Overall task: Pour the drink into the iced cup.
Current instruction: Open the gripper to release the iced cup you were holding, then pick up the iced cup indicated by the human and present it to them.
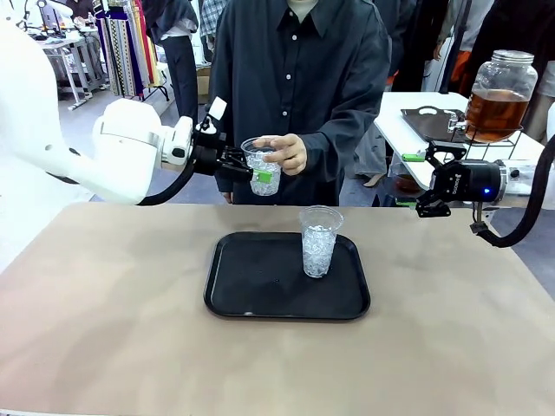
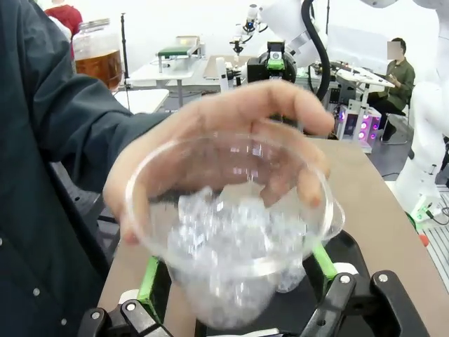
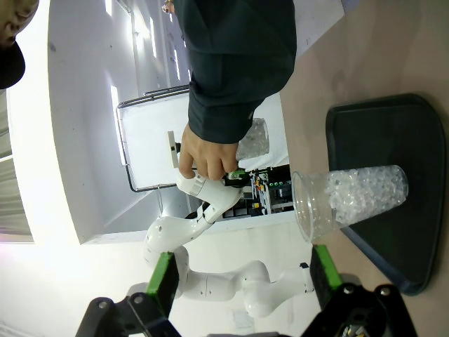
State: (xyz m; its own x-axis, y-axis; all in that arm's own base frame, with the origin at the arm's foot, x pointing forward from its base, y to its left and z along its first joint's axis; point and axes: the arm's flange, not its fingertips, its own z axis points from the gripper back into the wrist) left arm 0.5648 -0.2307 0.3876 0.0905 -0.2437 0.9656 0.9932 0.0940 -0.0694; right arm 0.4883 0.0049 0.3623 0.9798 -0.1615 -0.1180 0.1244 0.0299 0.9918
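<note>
- The left tool point(image 1: 258, 170) stands spread around a clear plastic ice cup point(image 1: 263, 165) held by a person's hand point(image 1: 288, 153).
- The right tool point(image 1: 419, 184) hangs open, empty.
- The amber drink point(image 1: 494, 114) sits in a lidded glass jar point(image 1: 507, 74), far right.
- A second iced clear cup point(image 1: 319, 244) stands on a black tray point(image 1: 238, 295).

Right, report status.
Left gripper open around iced cup in person's hand. Right gripper open, empty. Drink in jar on side table, unpoured. Second iced cup on tray.

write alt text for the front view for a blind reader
A person's hand holds a clear cup of ice between the left arm's open jaws. A second iced cup stands on a black tray; the right arm's open jaws hover at right, a jar of amber drink behind them.
</note>
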